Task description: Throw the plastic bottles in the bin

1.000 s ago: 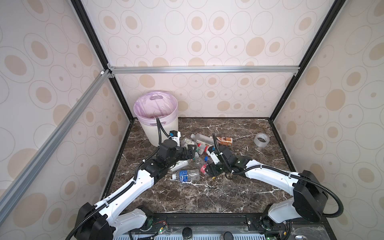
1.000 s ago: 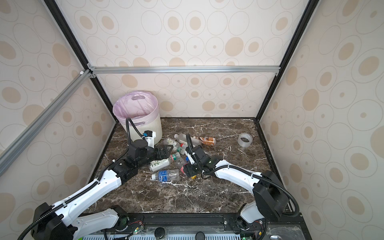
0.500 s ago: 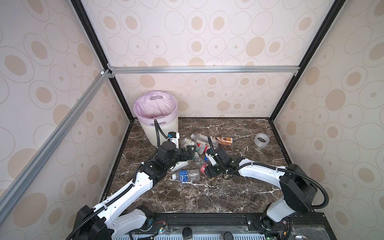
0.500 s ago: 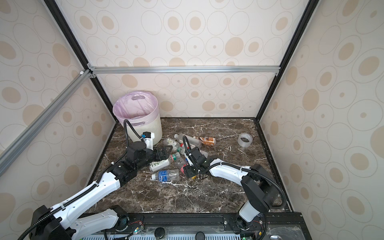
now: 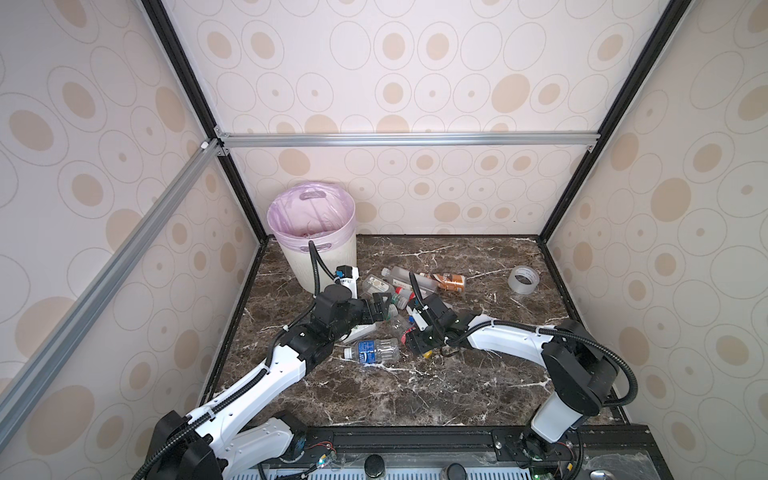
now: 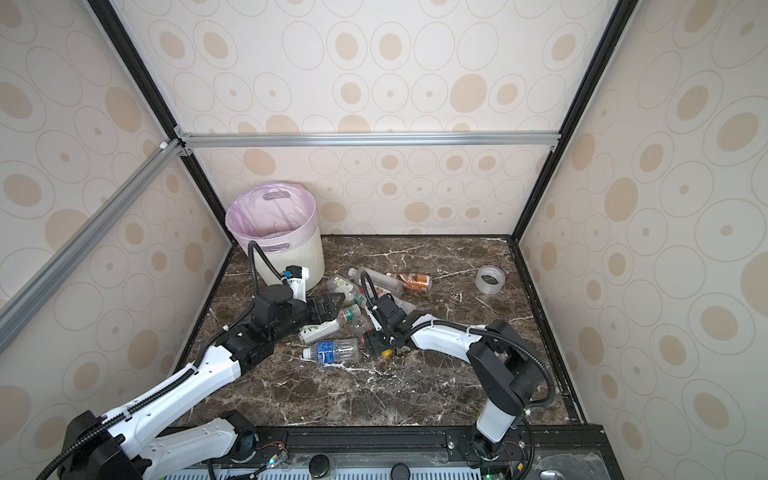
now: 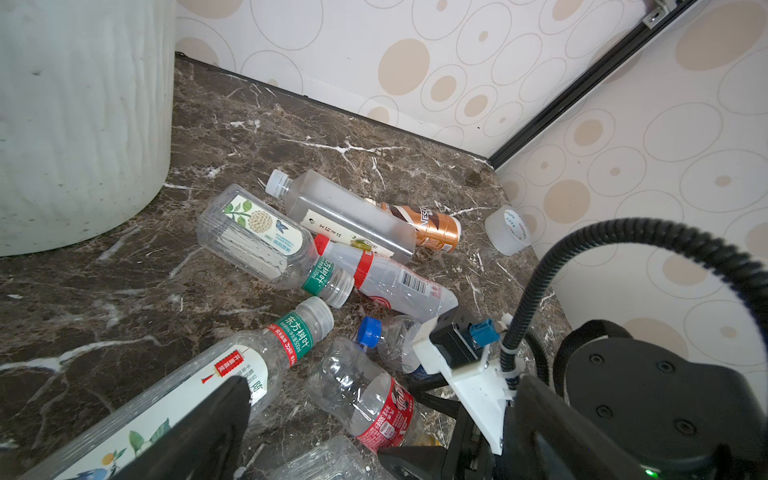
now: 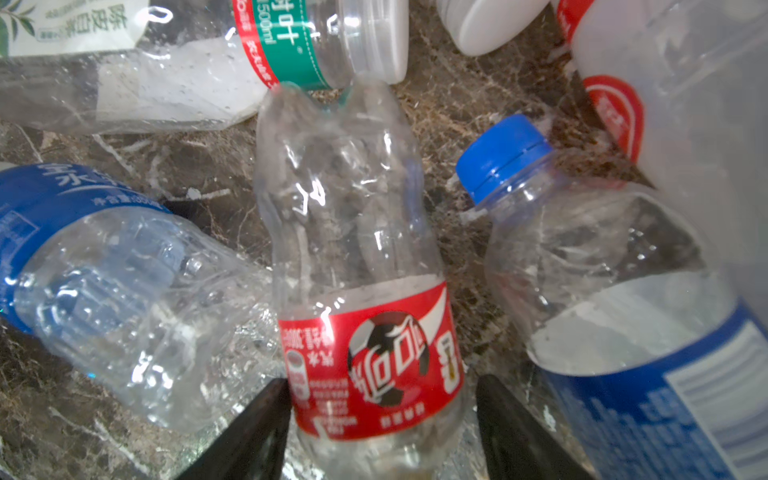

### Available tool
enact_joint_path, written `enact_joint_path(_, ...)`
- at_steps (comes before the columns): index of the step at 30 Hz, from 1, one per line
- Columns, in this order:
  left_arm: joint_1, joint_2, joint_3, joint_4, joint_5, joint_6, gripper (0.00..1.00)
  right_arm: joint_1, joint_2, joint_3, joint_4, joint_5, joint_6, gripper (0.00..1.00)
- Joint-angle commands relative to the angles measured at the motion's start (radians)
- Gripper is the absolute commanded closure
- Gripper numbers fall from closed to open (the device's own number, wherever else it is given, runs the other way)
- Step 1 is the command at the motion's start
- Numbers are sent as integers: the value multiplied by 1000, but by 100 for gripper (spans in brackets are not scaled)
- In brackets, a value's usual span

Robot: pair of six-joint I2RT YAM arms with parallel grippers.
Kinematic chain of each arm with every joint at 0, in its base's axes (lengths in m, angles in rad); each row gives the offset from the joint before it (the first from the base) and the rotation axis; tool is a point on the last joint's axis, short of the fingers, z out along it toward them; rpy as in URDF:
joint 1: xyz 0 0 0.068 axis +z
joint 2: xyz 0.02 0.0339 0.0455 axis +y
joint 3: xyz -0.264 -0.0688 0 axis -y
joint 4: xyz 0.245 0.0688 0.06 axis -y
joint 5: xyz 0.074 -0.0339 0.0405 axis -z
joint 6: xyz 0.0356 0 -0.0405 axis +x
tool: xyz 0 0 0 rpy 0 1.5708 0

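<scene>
The bin [image 5: 293,266] stands upright, its pink liner open at the mouth. The plastic bottles [image 6: 353,307] lie in a loose heap on the table just beside it, spreading away from it toward the tape roll [image 5: 523,280]. The left gripper [image 5: 383,307] hangs over the bin-side edge of that heap, jaws spread fully and nothing in them. In its wrist view one finger [image 7: 199,432] overlaps a long white-labelled bottle [image 7: 232,374]. The right gripper [image 8: 382,380] is low on the heap's side away from the bin, jaws partly apart and astride the red-labelled bottle [image 8: 353,232]. A sliver of gap shows at one finger, so I judge it not yet gripped.

The step in hand looks like the right arm's pick. To do it well, close across the label band, and slowly — thin crumpled plastic can buckle and squirt out. Lift straight up before swinging, since a blue-capped bottle [image 8: 582,257] and a blue-labelled bottle [image 8: 104,270] crowd it on either side. The way to the bin crosses the left arm, so that arm should clear first. Release only above the liner's mouth.
</scene>
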Motion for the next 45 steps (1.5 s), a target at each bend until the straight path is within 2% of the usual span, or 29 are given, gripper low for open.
enact_joint_path(1, 1, -29, 8, 17, -19, -13, 1, 6, 24, 29, 9, -7, 11, 27)
enact_joint_path(12, 1, -17, 9, 22, -8, -15, 1, 2, 55, 46, -28, 56, 11, 33)
enact_joint_path(21, 0, -6, 16, 21, -5, -13, 1, -33, 43, 35, -35, 64, 16, 38)
enact_joint_path(45, 0, 24, 25, 30, 5, -18, 1, -134, -1, 29, -58, 56, -21, 39)
